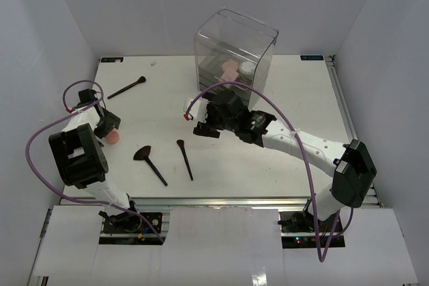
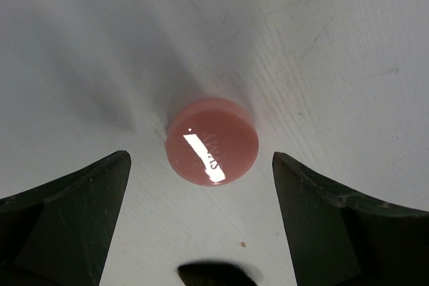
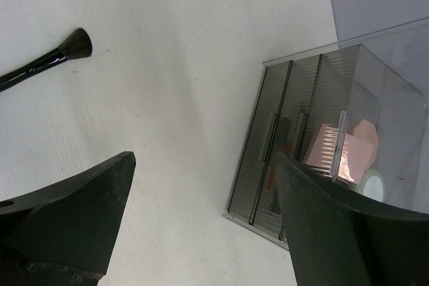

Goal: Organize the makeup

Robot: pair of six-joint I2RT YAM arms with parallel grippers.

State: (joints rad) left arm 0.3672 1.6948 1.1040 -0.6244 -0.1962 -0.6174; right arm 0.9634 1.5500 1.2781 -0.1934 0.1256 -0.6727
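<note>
A pink round compact [image 2: 212,141] lies flat on the white table, just ahead of my left gripper [image 2: 200,159], whose open jaws stand either side of it without touching. From above, the compact [image 1: 114,137] peeks out beside that gripper [image 1: 107,126]. Three black-handled brushes lie loose: one far left [image 1: 127,88], a fan brush [image 1: 149,162] and a thinner one [image 1: 185,159]. My right gripper [image 1: 201,124] hovers open and empty beside the clear drawer box [image 1: 234,55]. In the right wrist view the gripper [image 3: 204,157] faces the drawers [image 3: 275,138].
Inside the box sit pink square compacts [image 3: 338,149] and a white round jar [image 3: 372,184]. A brush head [image 3: 75,45] shows at the right wrist view's upper left. Bristles of the fan brush [image 2: 218,274] lie close under the left gripper. Walls enclose the table.
</note>
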